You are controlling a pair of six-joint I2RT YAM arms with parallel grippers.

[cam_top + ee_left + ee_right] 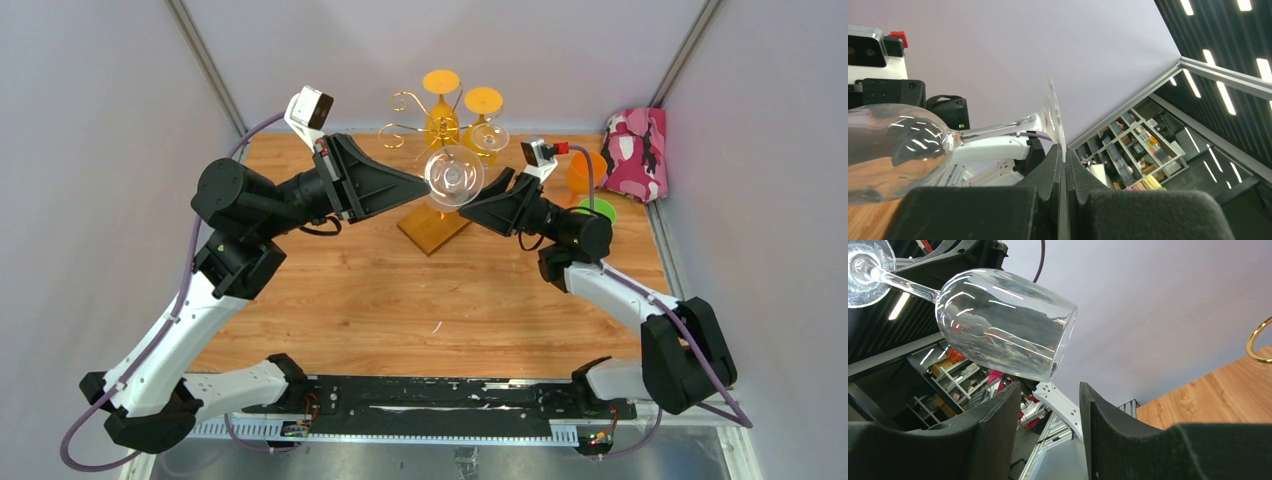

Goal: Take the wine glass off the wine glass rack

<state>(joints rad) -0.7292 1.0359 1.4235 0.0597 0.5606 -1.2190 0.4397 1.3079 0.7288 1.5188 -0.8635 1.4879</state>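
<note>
The left gripper (pixel 424 188) has its jaws clamped on the foot rim of the wine glass (pixel 453 176). The glass hangs upside down in the air, just in front of the wine glass rack (pixel 433 228), near the far edge of the table (pixel 350 300). The right gripper (pixel 490 200) is close to the bowl, with its jaws apart and nothing between them.

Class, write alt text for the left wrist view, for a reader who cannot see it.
The left hand pinches the foot of a clear wine glass, which appears sideways in this view with its bowl to the left. The right arm shows behind the stem.
</note>
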